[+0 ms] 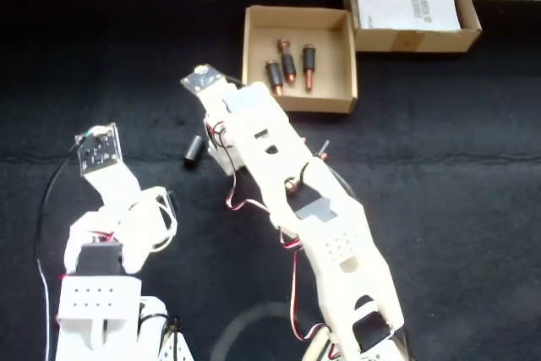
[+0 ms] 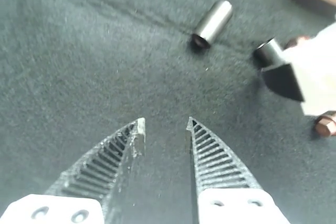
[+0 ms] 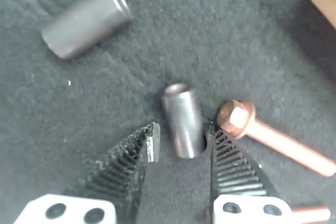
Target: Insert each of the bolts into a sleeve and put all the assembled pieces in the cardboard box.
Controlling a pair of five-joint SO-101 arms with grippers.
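My right gripper is open low over the black mat, with a dark sleeve lying between its fingers. A copper bolt lies right beside that sleeve, and a second sleeve rests farther off. My left gripper is open and holds nothing, a good way short of the free sleeve. From above, that sleeve lies left of the right arm. The cardboard box holds three assembled pieces.
A second cardboard box with a printed sheet stands behind the first, at the back right. Another bolt pokes out from the right arm's far side. The left arm sits folded at the front left.
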